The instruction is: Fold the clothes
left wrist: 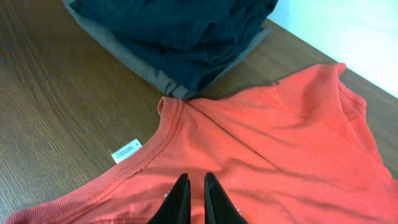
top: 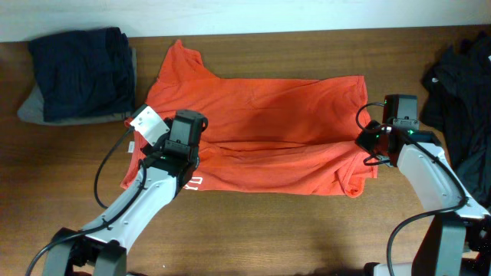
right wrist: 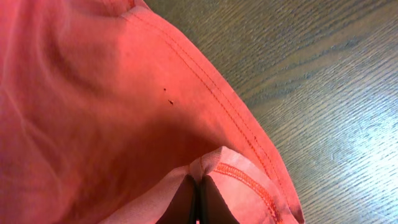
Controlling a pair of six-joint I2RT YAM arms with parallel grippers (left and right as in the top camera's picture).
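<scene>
The orange-red T-shirt (top: 268, 115) lies spread across the middle of the wooden table, collar to the left and hem to the right, with a crease running along its length. It also shows in the left wrist view (left wrist: 280, 143) and the right wrist view (right wrist: 93, 93). My left gripper (top: 184, 121) (left wrist: 197, 186) hovers above the shirt just inside the ribbed collar, its jaws almost together with nothing between them. My right gripper (top: 372, 140) (right wrist: 198, 186) is shut on a pinched fold of the stitched hem at the shirt's right edge.
A folded navy garment (top: 80, 69) (left wrist: 180, 31) lies on a grey one (top: 31, 111) (left wrist: 143, 68) at the back left, close to the shirt's sleeve. A heap of black clothes (top: 464, 92) lies at the right edge. A small white label (left wrist: 126, 149) lies by the collar.
</scene>
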